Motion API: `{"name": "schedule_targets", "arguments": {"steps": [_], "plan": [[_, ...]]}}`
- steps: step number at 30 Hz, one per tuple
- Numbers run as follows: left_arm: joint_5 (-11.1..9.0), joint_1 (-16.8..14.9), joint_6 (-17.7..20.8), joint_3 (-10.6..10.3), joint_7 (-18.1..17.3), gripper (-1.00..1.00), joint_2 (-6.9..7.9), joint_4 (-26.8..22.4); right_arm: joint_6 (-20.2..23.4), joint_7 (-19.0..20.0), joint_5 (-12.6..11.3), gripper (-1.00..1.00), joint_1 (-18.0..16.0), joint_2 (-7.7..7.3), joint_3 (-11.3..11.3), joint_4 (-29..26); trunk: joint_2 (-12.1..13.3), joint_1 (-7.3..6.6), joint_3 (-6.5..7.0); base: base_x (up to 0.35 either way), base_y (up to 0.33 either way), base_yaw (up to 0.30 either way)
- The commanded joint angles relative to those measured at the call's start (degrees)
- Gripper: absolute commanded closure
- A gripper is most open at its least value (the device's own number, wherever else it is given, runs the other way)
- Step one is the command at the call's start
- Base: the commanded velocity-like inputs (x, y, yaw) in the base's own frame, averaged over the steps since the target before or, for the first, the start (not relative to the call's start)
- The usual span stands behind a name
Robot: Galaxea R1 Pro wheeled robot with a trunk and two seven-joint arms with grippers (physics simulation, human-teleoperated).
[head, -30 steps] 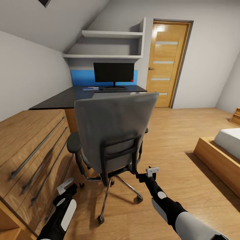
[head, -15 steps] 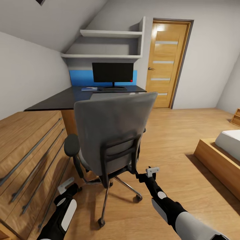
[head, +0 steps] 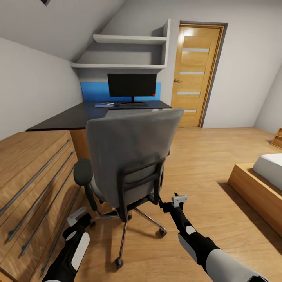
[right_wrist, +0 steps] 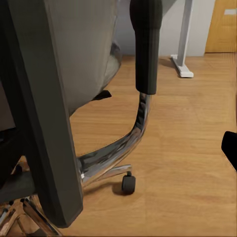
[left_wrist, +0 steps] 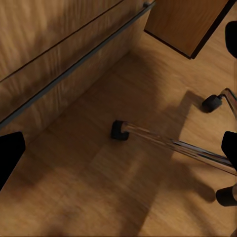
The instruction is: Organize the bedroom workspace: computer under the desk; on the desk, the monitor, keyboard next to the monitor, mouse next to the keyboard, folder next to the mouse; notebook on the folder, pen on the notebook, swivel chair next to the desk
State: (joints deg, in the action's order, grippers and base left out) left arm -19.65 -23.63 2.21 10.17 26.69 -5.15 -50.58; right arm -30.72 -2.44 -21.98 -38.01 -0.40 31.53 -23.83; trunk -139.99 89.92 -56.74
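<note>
Right claw (head: 177, 200) behind swivel chair (head: 131, 152), facing desk (head: 74, 115)

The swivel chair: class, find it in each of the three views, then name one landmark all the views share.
Head view: chair at centre, its grey back facing the camera, before the desk.
Left wrist view: chrome base legs and black castors on the floor, beside the wooden drawers.
Right wrist view: dark back frame, armrest and chrome support, close up.
Shared landmark: the light wood floor.

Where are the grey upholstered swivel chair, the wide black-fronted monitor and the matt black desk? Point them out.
swivel chair (head: 131, 145), head view, on the grey backrest.
monitor (head: 132, 85), head view, on the black screen.
desk (head: 74, 115), head view, on the bare black top.
</note>
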Motion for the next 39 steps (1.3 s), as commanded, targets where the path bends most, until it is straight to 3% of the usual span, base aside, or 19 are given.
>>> {"name": "schedule_targets", "arguments": {"steps": [1, 18, 21, 27, 39], "plan": [[-0.27, -0.02, 0.24, 0.10, 0.12, -1.00, -0.04, -0.12, -0.81, -0.27, -0.43, -1.00, -0.05, -0.04, 0.46, 0.05, -0.02, -0.01, -0.05, 0.012, -0.010, 0.000], [-0.25, -0.02, 0.23, 0.20, 0.12, -1.00, -0.01, -0.22, -1.80, -0.53, -0.60, -1.00, -0.04, -0.28, 0.31, 0.42, -0.02, -0.01, 0.16, 0.014, -0.038, -0.029], [-0.27, -0.02, 0.30, 0.18, 0.12, -1.00, 0.02, -0.68, -1.87, -0.49, -1.92, -1.00, -0.04, -1.55, 0.29, 0.45, -0.02, -0.01, 0.16, 0.031, -0.047, 0.000], [-0.24, -0.02, 0.46, 0.16, 0.12, -1.00, -0.01, -1.95, -1.90, -0.39, -5.10, -1.00, -0.04, -1.92, 0.29, 0.45, -0.02, -0.01, 0.17, 0.056, -0.051, 0.000], [-0.22, -0.02, 0.47, 0.11, 0.12, -1.00, -0.04, -2.10, -1.89, -0.37, -5.63, -1.00, -0.04, -1.98, 0.32, 0.37, -0.02, -0.01, 0.17, 0.059, -0.010, 0.000]]}}
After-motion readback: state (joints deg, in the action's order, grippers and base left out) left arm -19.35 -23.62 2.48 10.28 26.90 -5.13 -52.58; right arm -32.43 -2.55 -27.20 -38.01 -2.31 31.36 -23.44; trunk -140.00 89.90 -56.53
